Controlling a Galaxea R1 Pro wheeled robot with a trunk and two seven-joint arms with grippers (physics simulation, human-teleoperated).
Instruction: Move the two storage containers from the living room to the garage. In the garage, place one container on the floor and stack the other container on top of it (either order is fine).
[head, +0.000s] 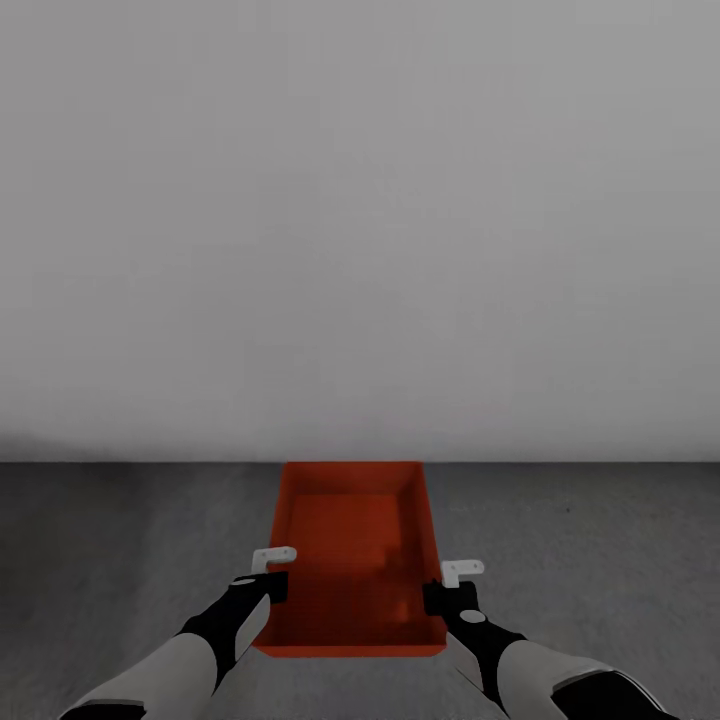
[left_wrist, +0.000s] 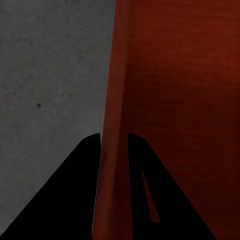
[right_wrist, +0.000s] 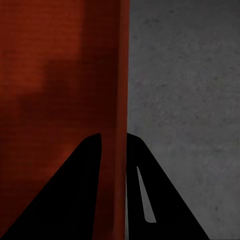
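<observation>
My left end effector (head: 272, 572) is clamped on the left wall of the orange-red container (head: 350, 545), one finger (left_wrist: 65, 200) outside the wall and one inside. The container sits out in front of me over the dark grey floor (head: 120, 540), its far end near the plain white wall (head: 360, 220); I cannot tell whether it touches the floor. My right end effector (head: 448, 585) grips the container's right wall the same way. My arms are cut off by the picture's bottom edge.

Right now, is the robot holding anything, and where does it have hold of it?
Yes: one orange-red storage container, with both arms. The left pincer clamps the thin left side wall; the right pincer clamps the right side wall.
</observation>
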